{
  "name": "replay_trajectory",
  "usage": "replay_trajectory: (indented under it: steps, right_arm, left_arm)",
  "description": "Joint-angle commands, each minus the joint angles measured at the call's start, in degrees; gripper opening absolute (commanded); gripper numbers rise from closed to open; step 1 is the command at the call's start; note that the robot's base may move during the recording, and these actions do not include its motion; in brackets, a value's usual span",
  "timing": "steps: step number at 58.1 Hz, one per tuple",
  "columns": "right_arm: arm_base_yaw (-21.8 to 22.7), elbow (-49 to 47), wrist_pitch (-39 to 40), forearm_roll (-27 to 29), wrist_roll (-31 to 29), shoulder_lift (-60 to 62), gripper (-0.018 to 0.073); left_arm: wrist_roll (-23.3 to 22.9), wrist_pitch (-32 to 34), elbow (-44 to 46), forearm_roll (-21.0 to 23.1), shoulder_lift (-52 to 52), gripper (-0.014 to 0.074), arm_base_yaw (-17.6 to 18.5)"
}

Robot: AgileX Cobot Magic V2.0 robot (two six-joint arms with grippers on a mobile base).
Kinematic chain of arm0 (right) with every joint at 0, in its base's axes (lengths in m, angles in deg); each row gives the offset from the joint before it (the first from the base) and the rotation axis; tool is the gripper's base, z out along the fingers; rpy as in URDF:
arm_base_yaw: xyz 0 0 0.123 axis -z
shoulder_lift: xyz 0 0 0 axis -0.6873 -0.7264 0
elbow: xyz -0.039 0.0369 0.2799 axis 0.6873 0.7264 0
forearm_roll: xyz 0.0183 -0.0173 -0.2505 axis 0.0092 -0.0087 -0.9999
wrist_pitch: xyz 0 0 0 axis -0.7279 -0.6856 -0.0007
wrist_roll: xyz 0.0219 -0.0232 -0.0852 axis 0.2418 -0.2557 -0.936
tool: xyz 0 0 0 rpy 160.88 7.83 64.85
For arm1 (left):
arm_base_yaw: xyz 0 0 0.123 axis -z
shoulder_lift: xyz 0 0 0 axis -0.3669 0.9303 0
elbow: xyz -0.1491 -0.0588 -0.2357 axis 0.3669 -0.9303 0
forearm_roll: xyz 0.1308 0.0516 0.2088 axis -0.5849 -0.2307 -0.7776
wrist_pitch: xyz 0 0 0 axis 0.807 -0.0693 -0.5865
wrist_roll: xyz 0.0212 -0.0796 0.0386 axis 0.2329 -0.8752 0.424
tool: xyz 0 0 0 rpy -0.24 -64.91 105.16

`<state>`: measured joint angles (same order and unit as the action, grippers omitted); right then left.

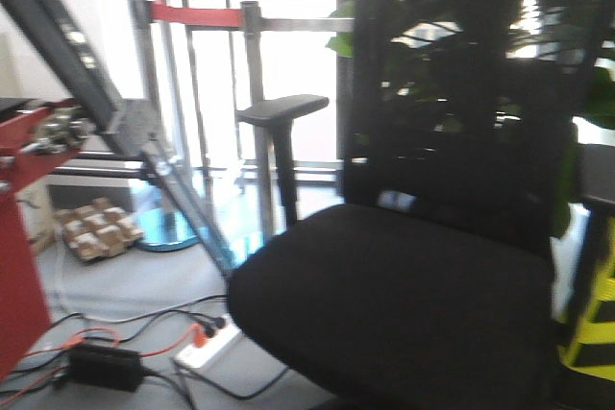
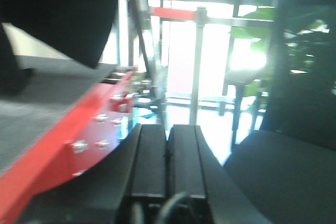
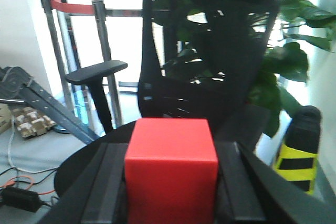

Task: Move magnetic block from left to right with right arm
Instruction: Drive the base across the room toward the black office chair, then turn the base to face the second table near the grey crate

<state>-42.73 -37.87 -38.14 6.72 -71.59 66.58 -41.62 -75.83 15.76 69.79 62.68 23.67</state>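
Note:
In the right wrist view the magnetic block (image 3: 171, 169), a plain bright-red cube, fills the space between the two black fingers. My right gripper (image 3: 171, 182) is shut on it, one finger against each side face, and holds it in the air in front of the office chair. In the left wrist view my left gripper (image 2: 168, 153) is shut, its two flat black fingers pressed together with nothing between them. It points past a red metal edge (image 2: 79, 145) toward the windows. Neither gripper shows in the front view.
A black mesh office chair (image 1: 413, 266) fills the right of the front view, its armrest (image 1: 283, 108) sticking out left. A red frame (image 1: 19, 237) stands at the left. Cables and a power strip (image 1: 207, 345) lie on the floor. A yellow-black post (image 3: 296, 156) and plants (image 3: 283, 66) stand at right.

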Motion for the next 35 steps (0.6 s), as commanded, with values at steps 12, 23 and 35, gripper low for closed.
replay_trajectory:
  steps: [12,23,35]
  right_arm:
    - [0.1,-1.7,4.7,0.3,-0.1,-0.6,0.038]
    - [0.1,-1.7,4.7,0.3,-0.1,-0.6,0.038]
    - [0.1,-1.7,4.7,0.3,-0.1,-0.6,0.038]
  left_arm:
    - [-0.1,4.7,-0.6,0.4,-0.4,-0.0117,0.4]
    - [-0.1,4.7,-0.6,0.4,-0.4,-0.0117,0.4]
    - [-0.1,4.7,-0.6,0.4,-0.4,-0.0117,0.4]
